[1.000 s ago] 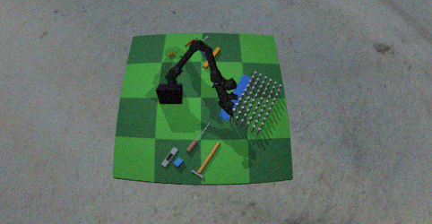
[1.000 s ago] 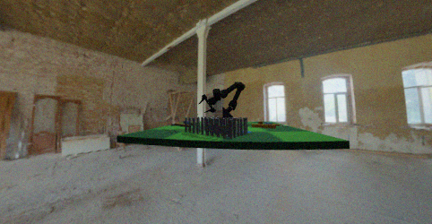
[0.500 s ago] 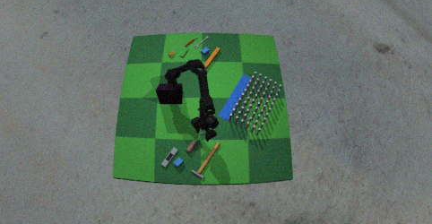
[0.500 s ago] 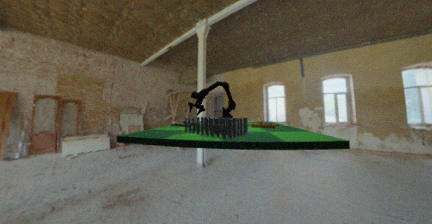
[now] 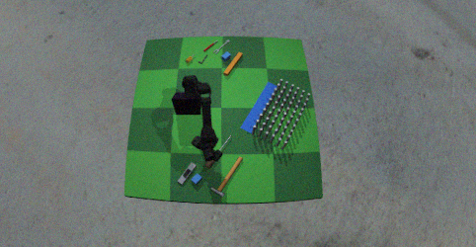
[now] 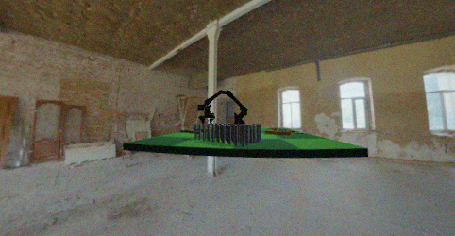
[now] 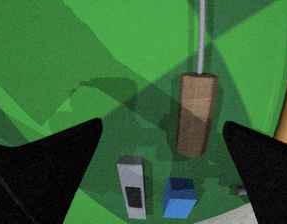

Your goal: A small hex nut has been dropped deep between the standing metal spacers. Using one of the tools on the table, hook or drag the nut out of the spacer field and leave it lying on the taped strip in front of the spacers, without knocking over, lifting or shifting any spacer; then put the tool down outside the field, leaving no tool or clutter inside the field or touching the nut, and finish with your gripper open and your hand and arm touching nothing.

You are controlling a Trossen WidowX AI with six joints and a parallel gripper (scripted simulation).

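My gripper (image 5: 211,159) (image 6: 207,120) (image 7: 162,125) is open and empty, low over the near side of the board. A tool with a wooden handle and thin metal shaft (image 5: 226,142) (image 7: 198,115) lies beneath it; in the wrist view the handle is between the fingers' outlines, nearer the right finger, not gripped. The tool's far end is out of the wrist view. The standing metal spacers (image 5: 281,81) (image 6: 231,134) form a field at the right in the top view, with the blue taped strip (image 5: 259,108) along their left side. I cannot make out the nut.
A hammer (image 5: 231,173) lies right of the tool. A grey block with a dark inset (image 5: 187,173) (image 7: 131,175) and a blue block (image 5: 197,179) (image 7: 179,200) lie close by. An orange bar (image 5: 233,63), a red-handled tool (image 5: 210,46) and a wrench (image 5: 222,46) lie at the far side.
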